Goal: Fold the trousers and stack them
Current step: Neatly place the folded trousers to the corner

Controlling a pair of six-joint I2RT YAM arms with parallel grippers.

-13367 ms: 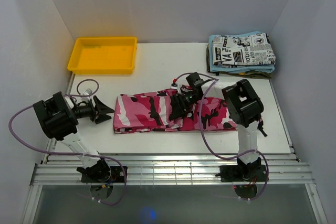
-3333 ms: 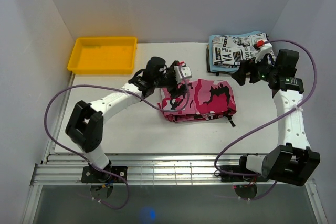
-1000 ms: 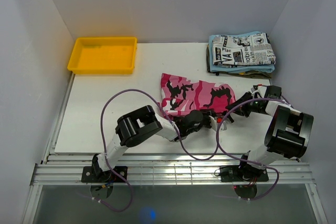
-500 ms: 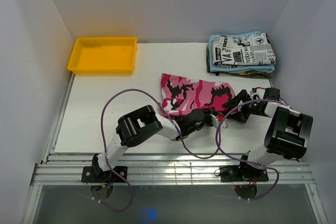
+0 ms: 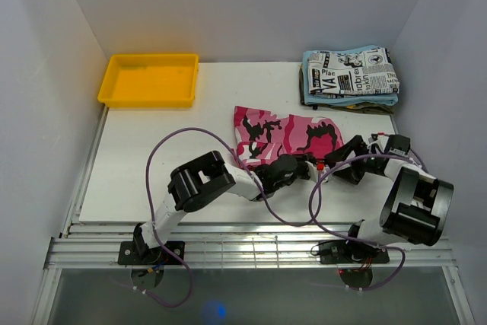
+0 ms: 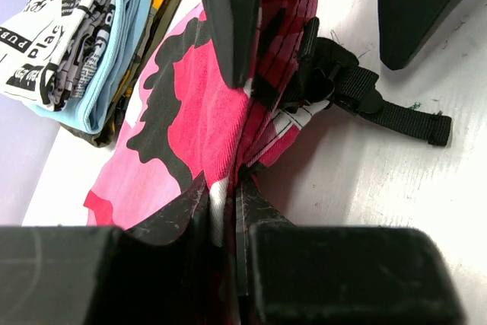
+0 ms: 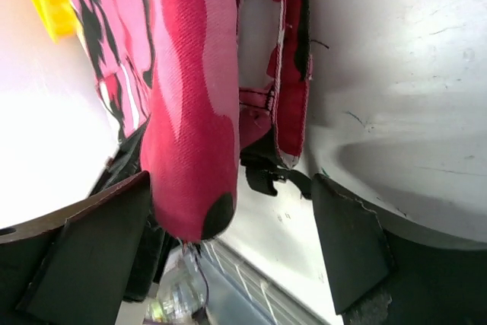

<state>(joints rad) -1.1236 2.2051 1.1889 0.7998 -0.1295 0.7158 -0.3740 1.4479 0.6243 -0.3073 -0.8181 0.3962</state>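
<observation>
White walls close in a white counter (image 5: 152, 180) on three sides. At its far left corner stands a yellow tray (image 5: 148, 101). At the far right corner lies a stack of folded clothes, with a newspaper-print garment (image 5: 354, 70) on top and a light blue cloth (image 5: 346, 100) under it. The trousers (image 5: 278, 135) lie folded into a short bundle in the middle of the counter, a little to the right, and well apart from the tray but close to the stack. Both arms reach low over the counter to the near edge of this bundle. The left gripper (image 5: 303, 167) comes from the left, and in its wrist view its two fingers are pressed together on a layer of the pink cloth, so it is gripping the trousers. The right gripper (image 5: 340, 160) comes from the right and its fingers (image 6: 228, 13) stand wide apart, one on each side of the near right corner of the bundle. It is holding nothing. One finger seems to lean on the rounded fold, but the view is too close to be sure. A black strap (image 6: 388, 112) comes out of that corner and lies flat on the counter between the open fingers.
</observation>
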